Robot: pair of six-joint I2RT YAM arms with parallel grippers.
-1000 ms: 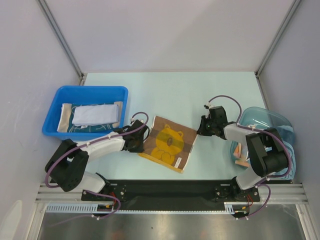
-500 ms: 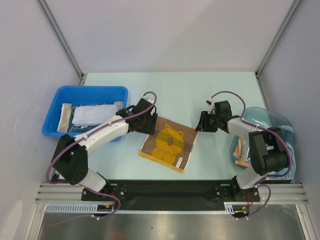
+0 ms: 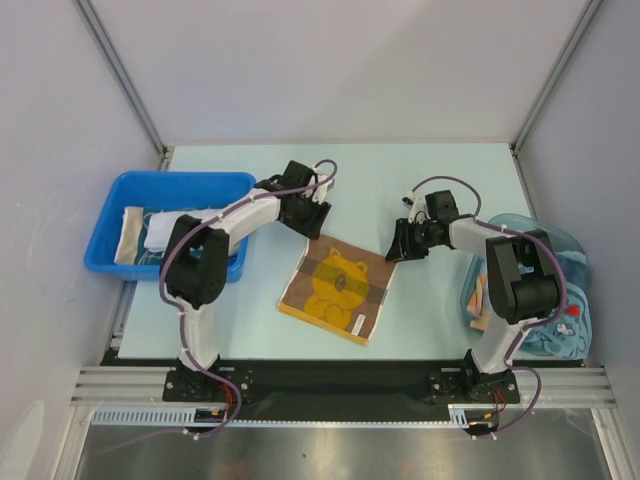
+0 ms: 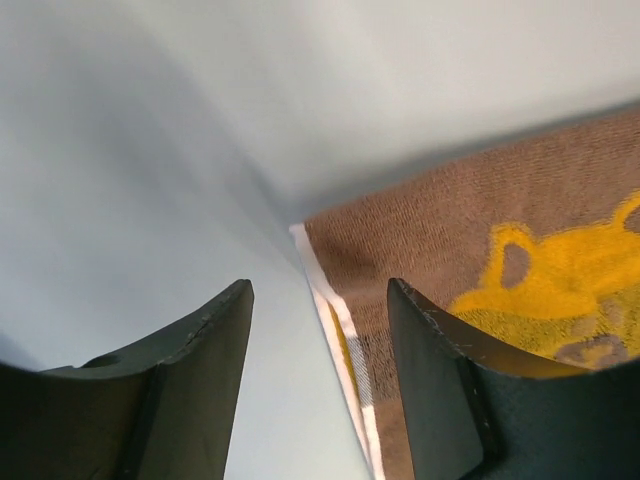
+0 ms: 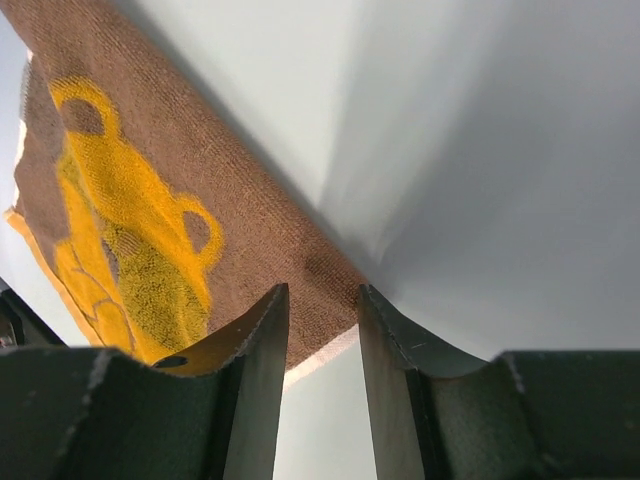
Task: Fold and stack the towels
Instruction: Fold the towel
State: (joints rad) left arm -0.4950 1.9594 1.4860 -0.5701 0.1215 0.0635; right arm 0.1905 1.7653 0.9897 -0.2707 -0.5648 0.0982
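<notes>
Both left gripper (image 4: 320, 290) and right gripper (image 5: 322, 292) are hovering, jaws apart, at corners of the flat-lying brown yellow-bear terry towel (image 3: 335, 285), risking missed pinches.

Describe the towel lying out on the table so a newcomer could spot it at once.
Start at the pale table, between the blue bin at left and the clear tub at right. The towel lies flat mid-table; it alone is brown with a yellow bear.

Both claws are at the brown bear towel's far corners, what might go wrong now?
1. The open left claw frames only the corner tip of the brown terry towel with the yellow bear; it may miss.
2. The right claw has a narrower gap over its corner; one side might lift alone, skewing the fold.
</notes>
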